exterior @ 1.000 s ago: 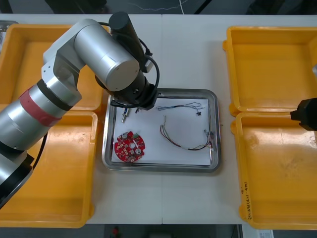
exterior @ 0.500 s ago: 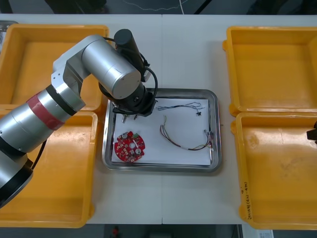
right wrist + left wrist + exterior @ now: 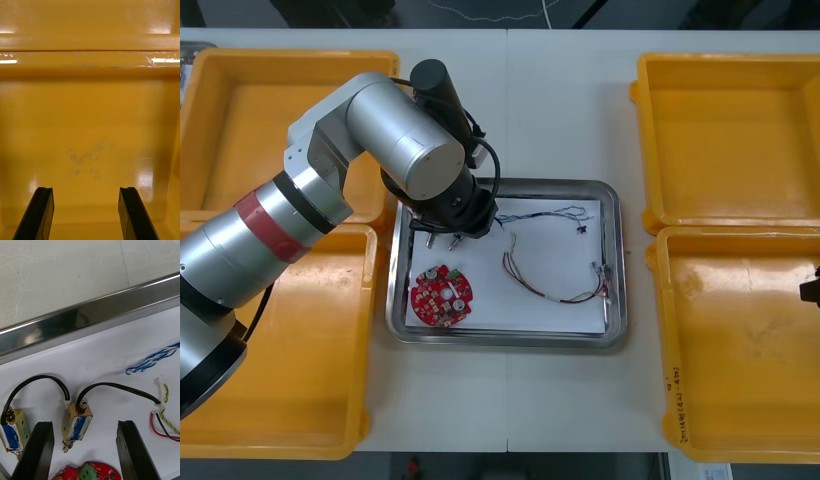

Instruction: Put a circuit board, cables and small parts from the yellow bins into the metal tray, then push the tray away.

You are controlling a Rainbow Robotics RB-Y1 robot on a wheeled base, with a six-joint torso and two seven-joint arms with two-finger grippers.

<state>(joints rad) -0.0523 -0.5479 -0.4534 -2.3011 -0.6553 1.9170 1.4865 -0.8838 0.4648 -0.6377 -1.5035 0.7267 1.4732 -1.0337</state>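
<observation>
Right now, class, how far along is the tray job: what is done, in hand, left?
Done: the circuit board, blue and white cable, red and yellow cable and two small metal parts lie in the metal tray. In hand: nothing; the left gripper hovers open over the parts, the right gripper open over a yellow bin. Left: pushing the tray away.

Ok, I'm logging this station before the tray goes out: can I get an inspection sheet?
Surface: light table, four yellow bins at its sides.
Job's things: metal tray holds circuit board and two small metal parts.
Clutter: nothing seen.
Grippers: left gripper open over one part in the tray; right gripper open over a right bin's floor.
Cables: blue and white cable, black cable, red and yellow cable, all in tray.
Surroundings: dark floor with a thin white cable beyond the table.
</observation>
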